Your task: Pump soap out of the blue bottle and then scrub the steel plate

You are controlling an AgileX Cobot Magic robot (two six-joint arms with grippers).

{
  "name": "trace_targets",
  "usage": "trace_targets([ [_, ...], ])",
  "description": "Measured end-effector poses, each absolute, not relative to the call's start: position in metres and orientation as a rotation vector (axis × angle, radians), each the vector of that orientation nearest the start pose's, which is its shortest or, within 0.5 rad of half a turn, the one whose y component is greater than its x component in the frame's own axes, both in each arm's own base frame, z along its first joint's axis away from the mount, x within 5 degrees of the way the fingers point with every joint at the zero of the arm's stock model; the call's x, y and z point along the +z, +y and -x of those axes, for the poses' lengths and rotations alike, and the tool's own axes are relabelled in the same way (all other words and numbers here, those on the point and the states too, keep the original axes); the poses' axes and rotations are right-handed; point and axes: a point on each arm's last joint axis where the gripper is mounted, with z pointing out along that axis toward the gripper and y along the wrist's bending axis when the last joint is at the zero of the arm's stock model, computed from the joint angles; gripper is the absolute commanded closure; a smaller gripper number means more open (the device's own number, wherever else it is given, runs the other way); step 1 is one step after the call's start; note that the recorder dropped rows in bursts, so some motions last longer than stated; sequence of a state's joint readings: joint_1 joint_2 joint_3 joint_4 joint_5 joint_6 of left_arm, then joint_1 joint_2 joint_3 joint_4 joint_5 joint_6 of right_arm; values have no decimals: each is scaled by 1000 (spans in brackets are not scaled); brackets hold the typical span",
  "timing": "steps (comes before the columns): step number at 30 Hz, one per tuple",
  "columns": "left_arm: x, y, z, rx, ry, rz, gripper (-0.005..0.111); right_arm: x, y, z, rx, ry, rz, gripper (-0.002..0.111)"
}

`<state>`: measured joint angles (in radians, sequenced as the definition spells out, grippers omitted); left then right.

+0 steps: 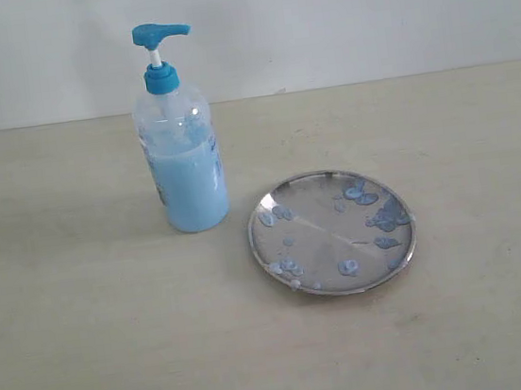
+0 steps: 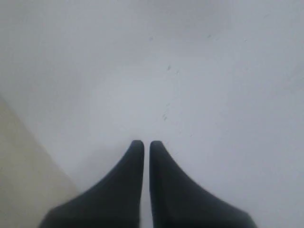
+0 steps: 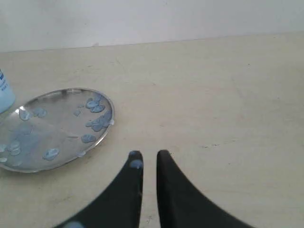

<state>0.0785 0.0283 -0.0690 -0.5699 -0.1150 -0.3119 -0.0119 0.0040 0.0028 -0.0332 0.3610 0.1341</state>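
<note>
The blue bottle (image 1: 183,157) stood upright on the beige table (image 1: 78,332) in the exterior view, left of centre, one bottle only. Its clear body held pale blue soap (image 1: 189,189) up to roughly two thirds of its height, with smears clinging to the inside wall above that level. The bright blue pump head (image 1: 159,33) sat raised on its white stem, spout pointing toward the right of the view. Just beside the bottle, to its right and a little nearer the camera, lay the single steel plate (image 1: 316,217), flat on the table and not touching the bottle. The plate carried bluish blobs (image 1: 387,217) scattered mostly along its rim; I counted about a dozen patches, some merged, so the exact number could not be told. No arm or gripper appeared in this view.

In the left wrist view, the left gripper (image 2: 143,144) faced a plain white surface, with a strip of beige at one corner. Its two dark fingers stood nearly together, only a thin slit between the tips, and nothing was held.

In the right wrist view, the right gripper (image 3: 149,155) hung above the bare table, its two fingers close with a narrow gap and nothing between them. One finger (image 3: 135,165) bore a bluish smear near its tip. The plate (image 3: 47,137) lay near the gripper with blobs on it, and a sliver of the bottle (image 3: 4,92) showed at the frame edge beside the plate.
</note>
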Motion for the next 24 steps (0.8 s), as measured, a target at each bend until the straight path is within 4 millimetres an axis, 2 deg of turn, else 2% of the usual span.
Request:
trace_targets([
  [2, 285, 9, -55, -551, 1193, 577, 102, 180, -2, -53, 53, 1848, -115, 107],
  [4, 328, 7, -74, -409, 1275, 432, 102, 180, -2, -53, 53, 1848, -115, 107],
  [6, 354, 5, -107, -292, 1377, 310, 102, 180, -2, -53, 53, 1848, -115, 107],
  [8, 359, 0, -153, -253, 1480, 240, 102, 180, -2, -53, 53, 1848, -115, 107],
  [11, 328, -17, -211, -288, 1585, 157, 102, 180, -2, -53, 53, 1848, -115, 107],
  [13, 298, -33, -229, -328, 1627, 101, 102, 180, -2, -53, 53, 1848, -115, 107],
  [15, 271, -50, -235, -375, 1647, 42, 102, 180, -2, -53, 53, 1848, -115, 107],
  [19, 223, -79, -230, -422, 1639, -127, 102, 180, -2, -54, 53, 1840, -114, 107],
  [24, 185, -95, -238, -386, 1637, -248, 102, 182, -2, -54, 54, 1824, -113, 107],
])
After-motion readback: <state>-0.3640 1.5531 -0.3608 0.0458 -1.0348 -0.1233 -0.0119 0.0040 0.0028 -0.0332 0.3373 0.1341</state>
